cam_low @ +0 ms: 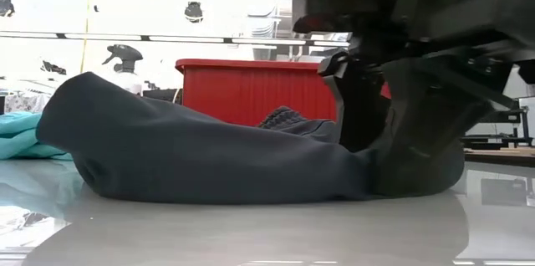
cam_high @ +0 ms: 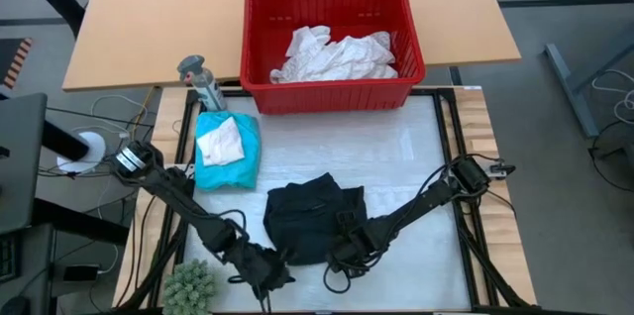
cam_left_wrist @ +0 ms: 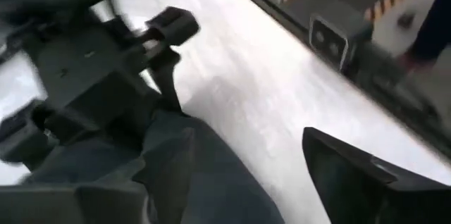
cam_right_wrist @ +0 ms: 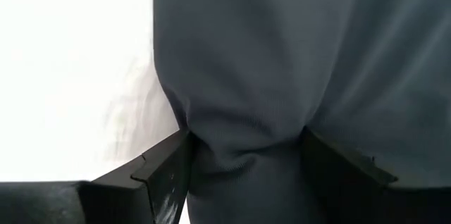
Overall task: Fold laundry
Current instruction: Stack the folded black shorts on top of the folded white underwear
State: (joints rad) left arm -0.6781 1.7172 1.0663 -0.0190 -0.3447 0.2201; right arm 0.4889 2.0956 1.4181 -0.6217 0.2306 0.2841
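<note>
1 black shorts [cam_high: 315,218] on bench [cam_high: 416,157], right gripper [cam_right_wrist: 243,164] jaws open around its fabric, left gripper [cam_high: 269,277] jaws released; 1 teal garment [cam_high: 228,152], 1 red basket [cam_high: 332,48]; no legible text.

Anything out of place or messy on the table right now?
Nothing spilled or damaged. The black garment lies bunched rather than flat at the table's near edge, with the right gripper jaws around a pinch of it. The teal garment has a white piece lying on top.
</note>
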